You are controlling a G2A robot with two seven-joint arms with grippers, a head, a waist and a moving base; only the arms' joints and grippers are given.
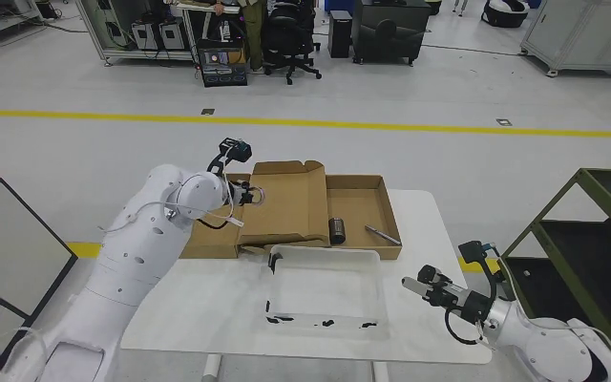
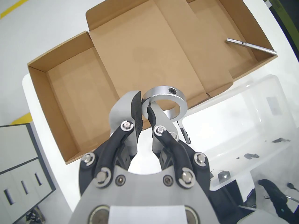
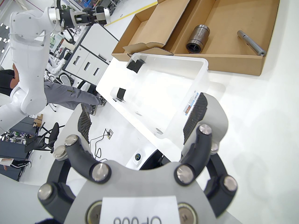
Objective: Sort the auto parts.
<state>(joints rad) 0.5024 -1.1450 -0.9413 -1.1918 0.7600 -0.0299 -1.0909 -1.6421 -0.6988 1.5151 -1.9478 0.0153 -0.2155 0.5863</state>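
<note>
At frame centre in the top view, we log a white table [image 1: 200, 306]. A flat cardboard box [image 1: 286, 201] lies along its far side. A white bin [image 1: 325, 286] sits just in front, its rim against the box's near wall. The box has an open compartment at each end and a flap folded over the middle.

Right arm: lower right of frame. The right gripper [image 3: 141, 113] hangs above the table just beside the bin's right end. Fingers are spread wide and grip nothing.

Left arm: comes in from the left of frame. The left gripper [image 2: 144, 109] is raised over the left edge of the flap. We note it closed narrow on a metal ring [image 2: 163, 91]. One finger [image 2: 137, 108] is outside the ring's wall, the other is through its hole, and the wall is pinched between them. The ring is held above the cardboard, roughly level, with a small screw hole in its outer wall.

Right compartment, right of frame centre:
- A dark cylinder [image 3: 198, 38] lies on its side near the flap edge.
- A thin rod [image 3: 251, 42] leans on the box's near corner to the cylinder's right, apart from it and nearer the end wall.

In the bin, a few dark scraps [image 1: 325, 323] are strung along the lower wall.
</note>
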